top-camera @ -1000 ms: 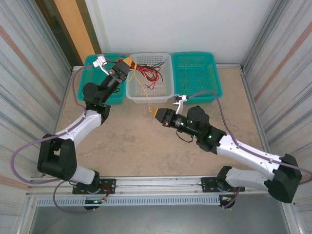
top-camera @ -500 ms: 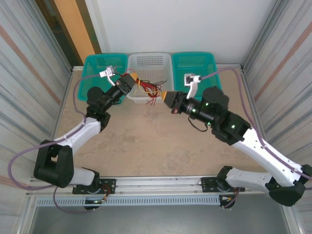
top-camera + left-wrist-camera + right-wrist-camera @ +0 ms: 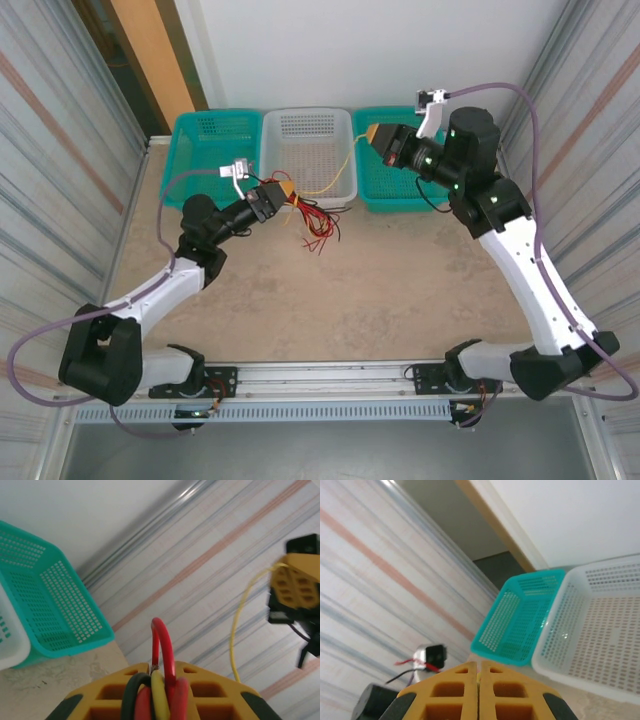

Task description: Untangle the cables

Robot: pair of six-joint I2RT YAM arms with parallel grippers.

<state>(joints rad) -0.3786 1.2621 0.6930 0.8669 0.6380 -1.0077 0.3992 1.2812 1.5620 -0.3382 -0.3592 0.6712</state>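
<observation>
Drawing out yellow cable (image 3: 335, 184): right claw (image 3: 377, 133) pinched on it, left claw (image 3: 283, 192) clamping cable bundle (image 3: 318, 222); next, pull farther apart.

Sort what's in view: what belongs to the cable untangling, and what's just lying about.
In the job: cable bundle, left gripper holding it, yellow cable, right gripper pinching it.
Lying about: white basket, left teal basket, right teal basket.
</observation>
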